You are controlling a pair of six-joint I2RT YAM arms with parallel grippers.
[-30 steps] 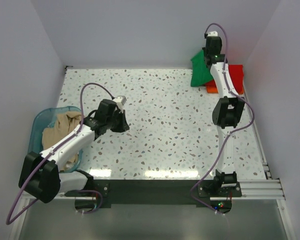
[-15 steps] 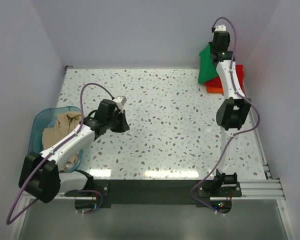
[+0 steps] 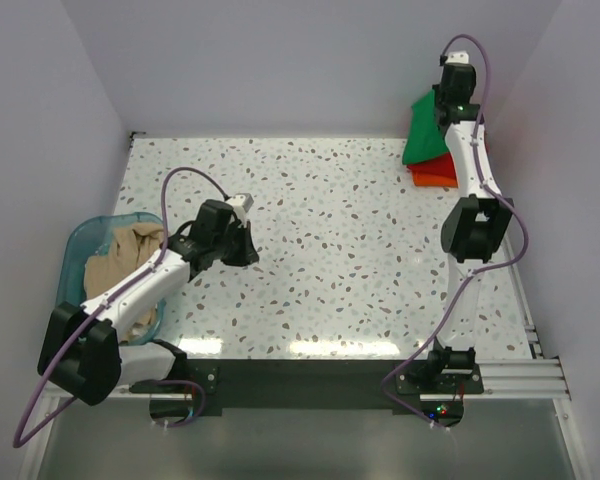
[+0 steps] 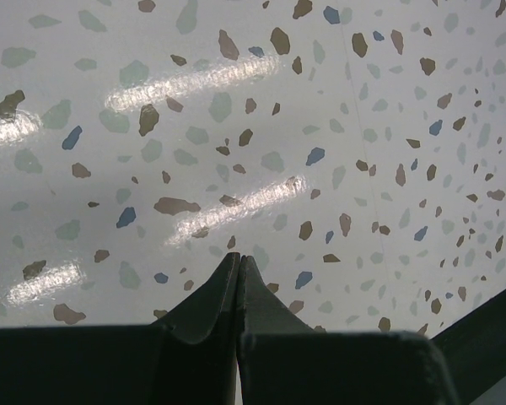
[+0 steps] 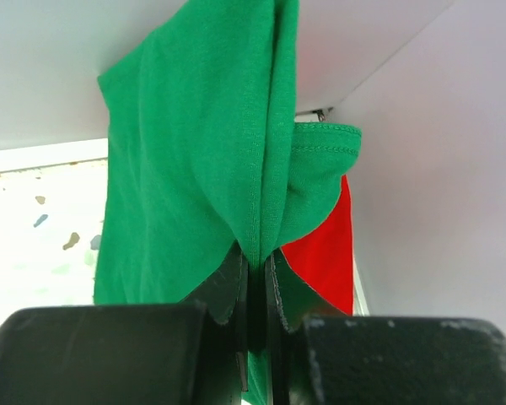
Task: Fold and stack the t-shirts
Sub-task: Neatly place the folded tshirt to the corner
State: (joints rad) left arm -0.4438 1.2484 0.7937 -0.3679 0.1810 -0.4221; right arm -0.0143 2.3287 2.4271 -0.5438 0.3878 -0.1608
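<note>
My right gripper (image 5: 256, 257) is shut on the bright green t-shirt (image 5: 194, 169) and holds it up at the far right corner, where it hangs (image 3: 422, 135) over the stack. Under it lie the red t-shirt (image 5: 329, 245) and the orange t-shirt (image 3: 432, 178). The beige t-shirt (image 3: 120, 258) lies crumpled in the teal bin (image 3: 76, 247) at the left. My left gripper (image 4: 238, 263) is shut and empty, low over the bare speckled table (image 4: 261, 126), to the right of the bin (image 3: 248, 250).
White walls close the table at the back and both sides. The right wall stands close beside the hanging green shirt. A black strip runs along the near edge (image 3: 300, 375).
My right gripper has moved right and toward the back corner, lifting the green shirt over the red and orange stack. The left arm has not moved.
</note>
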